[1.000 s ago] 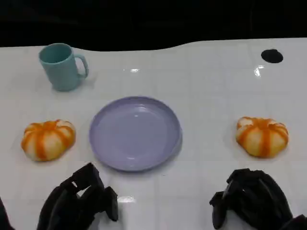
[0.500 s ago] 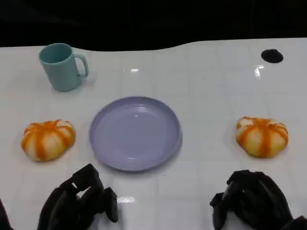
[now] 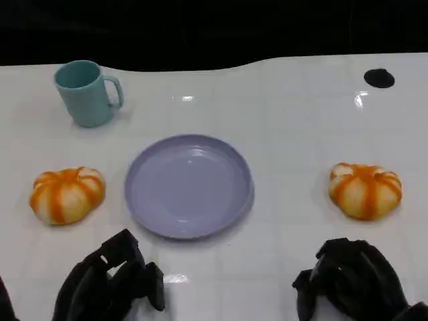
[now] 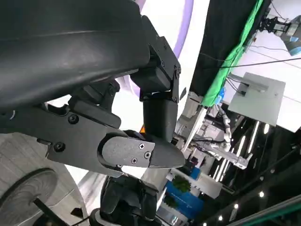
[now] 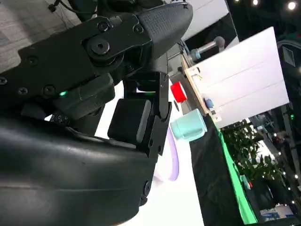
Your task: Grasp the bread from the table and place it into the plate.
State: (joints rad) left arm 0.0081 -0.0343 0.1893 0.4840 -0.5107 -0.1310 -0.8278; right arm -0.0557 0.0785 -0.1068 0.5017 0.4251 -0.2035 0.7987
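1. We see two round orange-and-white striped bread rolls lying on the white bench: one (image 3: 67, 194) to the left of the plate, the other (image 3: 365, 190) to its right, each well apart from it.
2. The shallow round lavender plate (image 3: 231, 210) sits between them, nothing on it.
3. Our left hand (image 3: 110, 281) hangs near the front edge below the left roll, fingers (image 3: 153, 287) curled in and holding nothing; our right hand (image 3: 351, 279) hangs likewise below the right roll, fingers (image 3: 304, 294) clenched and holding nothing.
4. Over the last second almost nothing has changed: both hands have barely stirred, and rolls and plate lie where they were. We judge the reach has not begun.
5. A teal ceramic mug (image 3: 87, 92) stands at the far left, clear of any path.
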